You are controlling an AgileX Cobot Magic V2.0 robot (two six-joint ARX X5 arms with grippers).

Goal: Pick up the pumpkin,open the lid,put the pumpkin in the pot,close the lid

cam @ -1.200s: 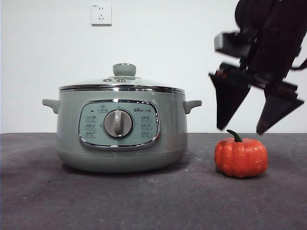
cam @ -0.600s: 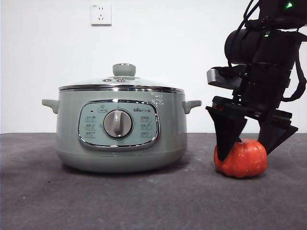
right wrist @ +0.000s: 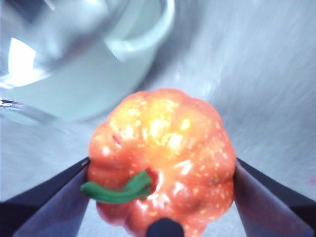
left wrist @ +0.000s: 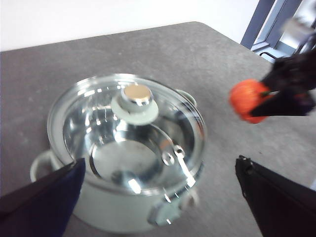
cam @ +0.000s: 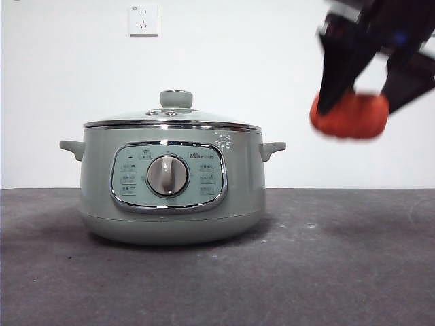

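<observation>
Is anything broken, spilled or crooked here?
Nothing stands out. The lid sits level on the pot, which stands upright on the table. The pumpkin is whole, held in the air by the right gripper. The left gripper is open above the pot.

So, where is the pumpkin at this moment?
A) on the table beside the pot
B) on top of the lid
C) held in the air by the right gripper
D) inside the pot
C: the right gripper clamps the pumpkin high above the table, with the lid on the pot.
</observation>
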